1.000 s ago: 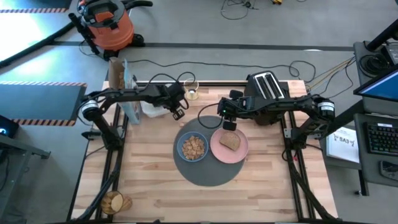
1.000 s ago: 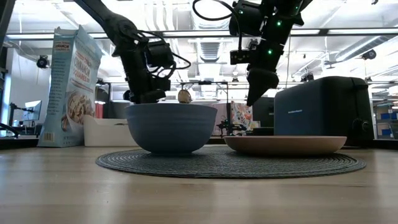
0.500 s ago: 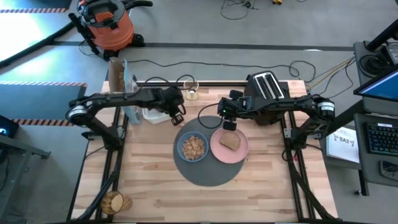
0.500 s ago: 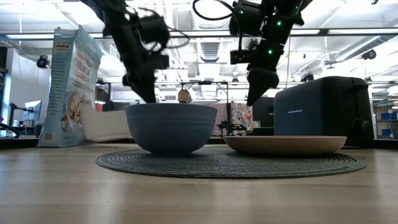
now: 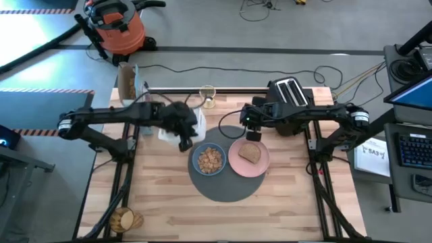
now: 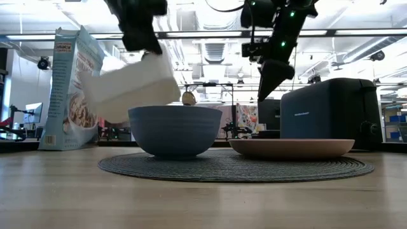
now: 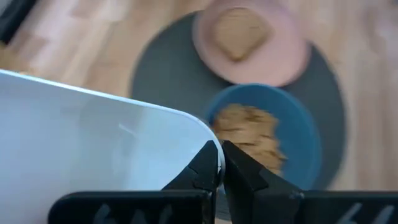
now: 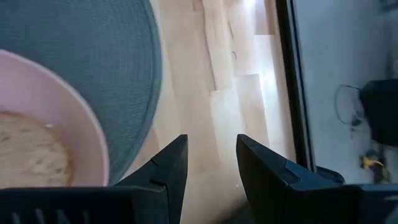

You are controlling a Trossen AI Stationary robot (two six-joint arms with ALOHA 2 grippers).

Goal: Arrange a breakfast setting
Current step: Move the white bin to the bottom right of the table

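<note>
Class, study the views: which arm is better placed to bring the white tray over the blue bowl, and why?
Probably the left. Its gripper is already shut on the white tray's rim, holding it tilted in the air beside the blue bowl. The right gripper hangs open and empty near the pink plate.

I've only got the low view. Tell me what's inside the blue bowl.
Observer: Brown cereal pieces fill the blue bowl.
Operator: Report what's on the pink plate.
Observer: One toast slice lies on the pink plate.
Operator: Check both grippers.
Observer: The left gripper has its jaws pinched on the rim of the white tray. The right gripper is open and empty, above the plate's far edge.
</note>
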